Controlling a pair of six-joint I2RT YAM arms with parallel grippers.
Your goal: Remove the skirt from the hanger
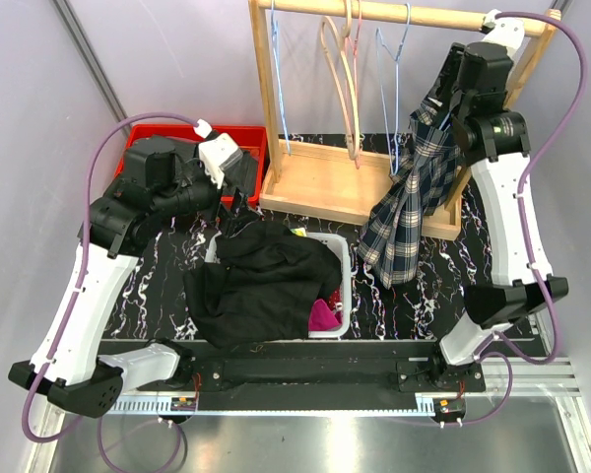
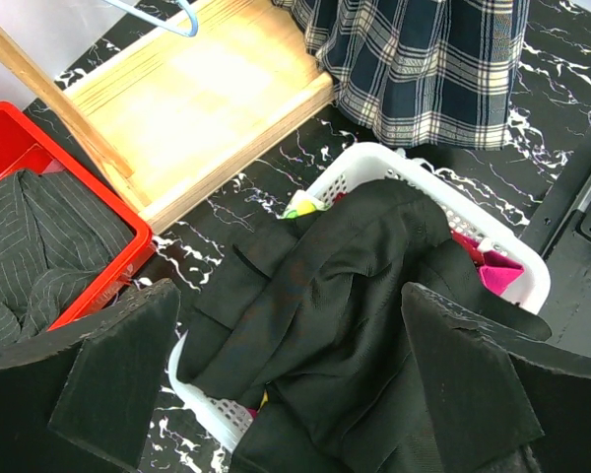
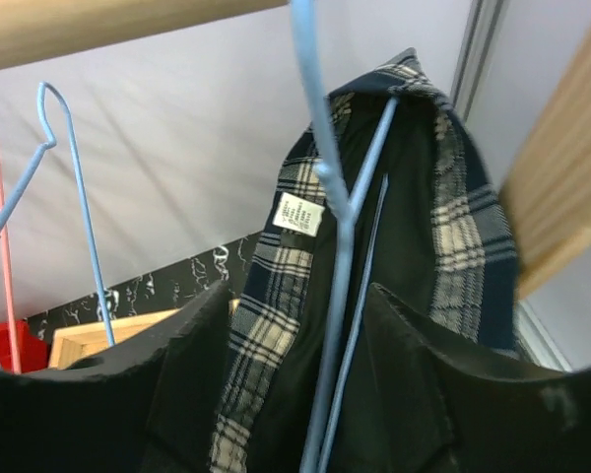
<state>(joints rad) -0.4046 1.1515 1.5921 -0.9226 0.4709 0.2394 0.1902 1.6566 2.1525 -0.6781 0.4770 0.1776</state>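
Observation:
The dark blue plaid skirt (image 1: 412,202) hangs from a blue wire hanger (image 3: 340,246) at the right end of the wooden rail (image 1: 404,12). Its hem also shows in the left wrist view (image 2: 433,69). My right gripper (image 1: 443,94) is up at the skirt's waistband (image 3: 276,315). In the right wrist view its jaws (image 3: 300,394) stand open, one finger on each side of the waistband and the hanger wire, with a white label just above. My left gripper (image 1: 238,192) is open and empty above a black garment (image 2: 345,296).
A wooden clothes rack (image 1: 325,182) stands at the back with empty pink (image 1: 350,69) and blue (image 1: 394,69) hangers. A white basket (image 1: 345,261) holds the black garment (image 1: 261,281) and pink cloth. A red bin (image 2: 39,138) holds striped dark cloth.

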